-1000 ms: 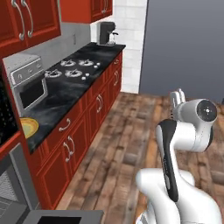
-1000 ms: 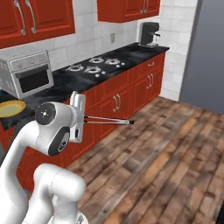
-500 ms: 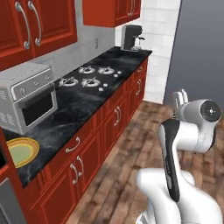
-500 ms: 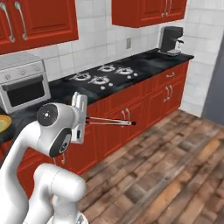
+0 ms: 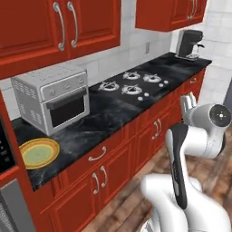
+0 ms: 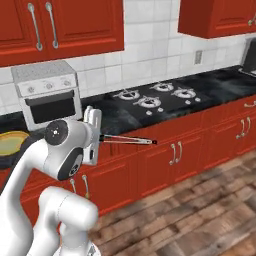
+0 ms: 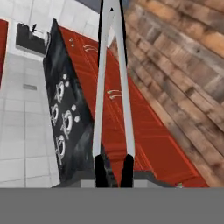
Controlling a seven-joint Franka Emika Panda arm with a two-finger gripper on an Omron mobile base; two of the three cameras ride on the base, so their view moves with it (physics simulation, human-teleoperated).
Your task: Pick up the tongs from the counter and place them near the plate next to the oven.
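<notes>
- You've got the plate (image 5: 40,153) on the counter (image 5: 108,122), at its left end, just in front-left of the toaster oven (image 5: 52,102)
- Stove burners (image 5: 131,84) sit right of the oven, coffee machine (image 5: 189,44) at far right end
- Tongs (image 6: 127,139) are off the counter, out in front of the cabinets (image 6: 165,155), above the floor (image 6: 200,215)

Robot arm (image 5: 181,181): glossy white rounded shells, dark grey bands at joints, round dark end cap with pale centre. Gripper (image 7: 113,169): two slim black fingertips, white flat-sided hand.
</notes>
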